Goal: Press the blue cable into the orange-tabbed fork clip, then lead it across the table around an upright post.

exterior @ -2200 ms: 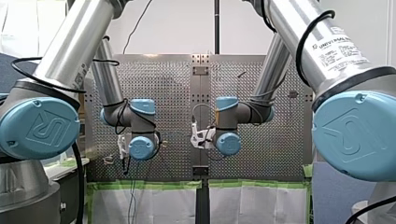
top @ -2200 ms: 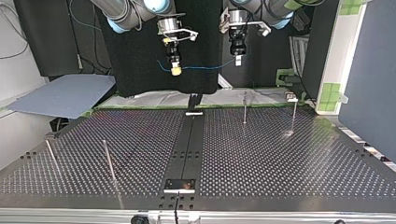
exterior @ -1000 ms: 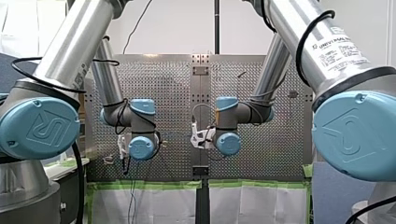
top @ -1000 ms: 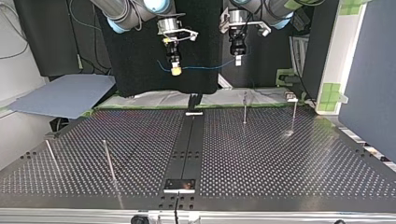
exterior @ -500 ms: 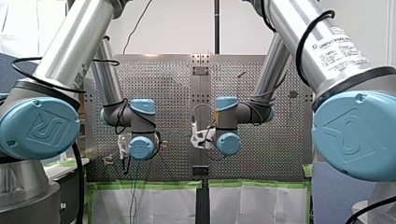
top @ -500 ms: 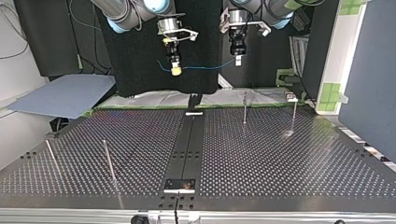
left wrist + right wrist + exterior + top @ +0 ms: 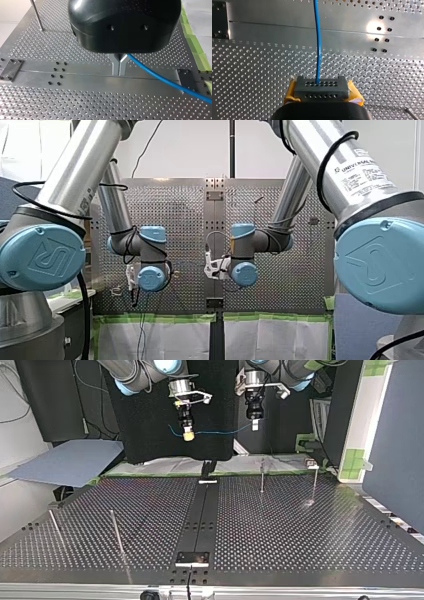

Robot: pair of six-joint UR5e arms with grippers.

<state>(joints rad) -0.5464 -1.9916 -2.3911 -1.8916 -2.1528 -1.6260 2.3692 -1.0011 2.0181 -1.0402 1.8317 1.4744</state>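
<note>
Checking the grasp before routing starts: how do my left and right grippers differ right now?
Fingers: my left gripper shows bare metal fingers pressed together, while my right gripper shows yellow pads.
Cable exit: the blue cable leaves my left gripper sideways, but runs straight ahead from my right gripper.
Shared: both are shut on the blue cable, holding it in the air above the perforated table.

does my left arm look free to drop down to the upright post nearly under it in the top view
Probably yes. My left gripper, shut on the blue cable, hangs high, and the post stands nearly below it with nothing between. My right gripper holds the same cable, which may limit travel.
</note>
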